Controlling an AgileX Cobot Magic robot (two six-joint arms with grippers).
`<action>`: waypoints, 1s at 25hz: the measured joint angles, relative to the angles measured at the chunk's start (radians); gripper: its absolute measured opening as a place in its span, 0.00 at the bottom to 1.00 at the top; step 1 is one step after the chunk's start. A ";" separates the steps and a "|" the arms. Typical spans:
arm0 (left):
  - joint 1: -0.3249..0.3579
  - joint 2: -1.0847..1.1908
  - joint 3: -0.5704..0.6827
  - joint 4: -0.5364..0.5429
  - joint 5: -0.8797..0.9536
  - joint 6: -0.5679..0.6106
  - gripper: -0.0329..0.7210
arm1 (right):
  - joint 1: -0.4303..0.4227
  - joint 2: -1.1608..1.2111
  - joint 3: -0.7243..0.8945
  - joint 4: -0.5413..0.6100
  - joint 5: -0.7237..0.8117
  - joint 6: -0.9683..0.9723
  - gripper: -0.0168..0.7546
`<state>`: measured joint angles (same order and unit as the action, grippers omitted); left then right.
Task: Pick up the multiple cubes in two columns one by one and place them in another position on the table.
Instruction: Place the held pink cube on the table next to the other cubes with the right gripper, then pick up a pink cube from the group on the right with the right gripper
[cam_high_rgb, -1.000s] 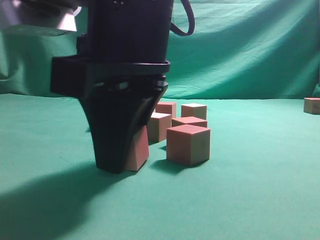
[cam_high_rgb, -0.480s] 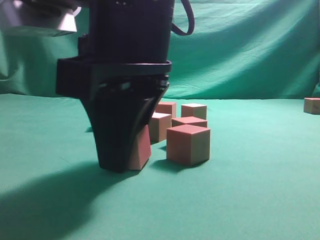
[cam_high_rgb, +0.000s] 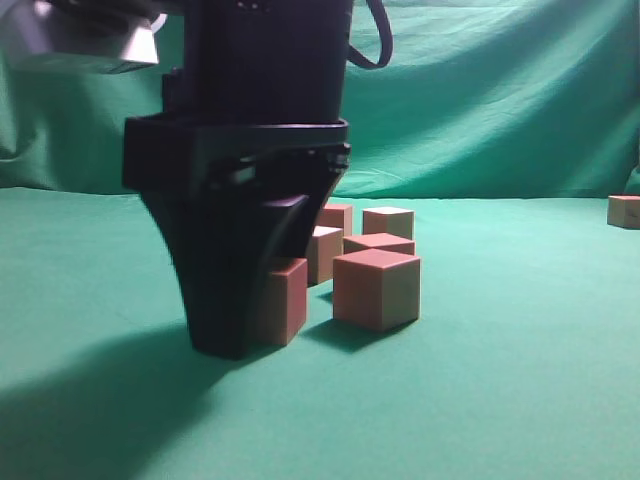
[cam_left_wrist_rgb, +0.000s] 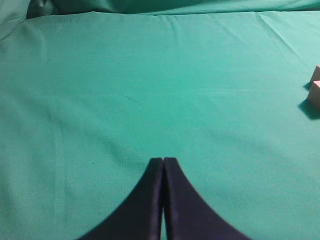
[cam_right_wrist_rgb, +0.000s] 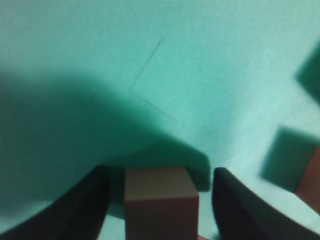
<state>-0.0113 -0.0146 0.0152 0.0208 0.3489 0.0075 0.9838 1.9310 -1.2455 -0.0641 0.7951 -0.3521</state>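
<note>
My right gripper stands low on the green table, left of the middle of the exterior view. Its jaws are open, with a gap on each side of one cube. That cube sits flat on the cloth, pinkish-red side showing. Several more cubes stand just to its right and behind it; the nearest is the largest in view. My left gripper is shut and empty over bare cloth, with two cubes at the right edge of its view.
A lone cube sits at the far right edge of the table. A draped green backdrop closes off the rear. Another cube shows at the right edge of the right wrist view.
The cube between the right jaws was tilted and gripped; now it rests flat on the cloth and the jaws have spread apart from it.
</note>
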 joint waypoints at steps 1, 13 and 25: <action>0.000 0.000 0.000 0.000 0.000 0.000 0.04 | 0.000 0.000 0.000 0.003 0.000 0.000 0.69; 0.000 0.000 0.000 0.000 0.000 0.000 0.04 | 0.000 -0.185 -0.031 0.011 0.078 0.033 0.82; 0.000 0.000 0.000 0.000 0.000 0.000 0.04 | -0.188 -0.494 -0.106 -0.330 0.324 0.537 0.75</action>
<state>-0.0113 -0.0146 0.0152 0.0208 0.3489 0.0075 0.7955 1.4369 -1.3516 -0.3940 1.1190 0.1851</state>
